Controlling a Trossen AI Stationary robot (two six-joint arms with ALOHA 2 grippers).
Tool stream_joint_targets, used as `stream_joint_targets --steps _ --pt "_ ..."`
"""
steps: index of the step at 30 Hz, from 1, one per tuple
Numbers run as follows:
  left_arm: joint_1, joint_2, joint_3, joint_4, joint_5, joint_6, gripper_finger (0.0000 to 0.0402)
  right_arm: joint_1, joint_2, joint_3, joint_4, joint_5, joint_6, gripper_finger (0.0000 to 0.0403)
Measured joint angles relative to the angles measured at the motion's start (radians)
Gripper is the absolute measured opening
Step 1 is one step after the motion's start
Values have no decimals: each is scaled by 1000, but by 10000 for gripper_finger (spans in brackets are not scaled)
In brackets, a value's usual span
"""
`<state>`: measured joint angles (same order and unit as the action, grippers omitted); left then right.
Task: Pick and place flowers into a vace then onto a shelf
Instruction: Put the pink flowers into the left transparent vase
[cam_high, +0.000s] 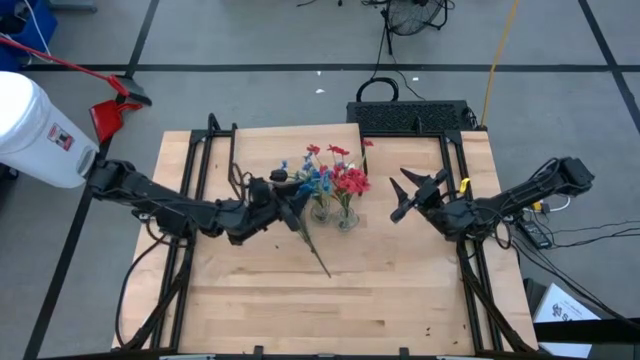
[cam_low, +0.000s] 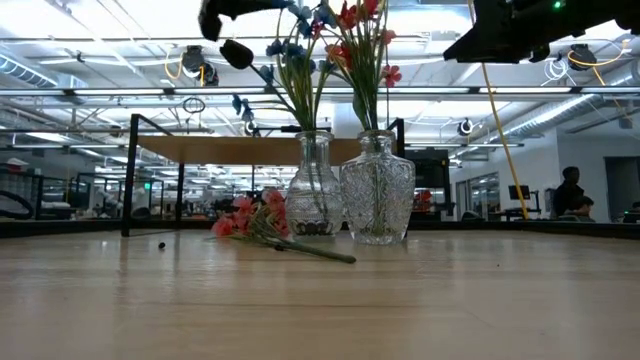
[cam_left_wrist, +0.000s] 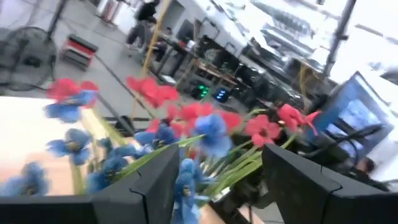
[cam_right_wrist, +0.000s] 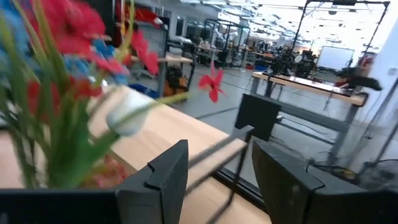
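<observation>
Two bunches, blue flowers (cam_low: 290, 60) and red flowers (cam_low: 365, 40), stand in vases (cam_low: 377, 190) mid-tabletop; pink bunch (cam_low: 250, 222) lies flat beside them, shelf (cam_low: 220, 150) bare, left gripper (cam_high: 287, 198) and right gripper (cam_high: 408, 192) spread, holding nothing.

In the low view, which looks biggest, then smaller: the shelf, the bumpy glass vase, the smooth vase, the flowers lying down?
1. Shelf, widest though farther back.
2. Bumpy glass vase.
3. Smooth vase, slightly slimmer; close call.
4. Flowers lying on the table: long but thin, unsure against the vases.
</observation>
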<state>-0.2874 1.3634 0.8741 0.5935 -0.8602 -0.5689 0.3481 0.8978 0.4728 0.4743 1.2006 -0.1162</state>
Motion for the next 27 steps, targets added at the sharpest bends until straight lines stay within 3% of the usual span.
stream_joint_targets --steps 2,5,8,10,15,22,27 --pt "-16 -23 -1 3 -72 -2 220 17 0 0 49 -10 5 169" --pt "-15 -60 0 -2 -139 62 206 39 0 0 124 -134 54 169" --pt "-12 -101 -1 -16 -158 167 193 47 7 0 120 -279 141 169" --pt "-12 -145 -1 -74 -165 213 185 51 26 0 110 -313 179 169" --pt "2 -277 -1 -267 -171 289 167 92 109 54 73 -316 272 169" --pt "33 -458 -1 -478 -132 303 150 119 326 250 -140 -320 451 169" --pt "65 -548 -1 -562 -88 305 147 89 506 422 -270 -420 541 169"
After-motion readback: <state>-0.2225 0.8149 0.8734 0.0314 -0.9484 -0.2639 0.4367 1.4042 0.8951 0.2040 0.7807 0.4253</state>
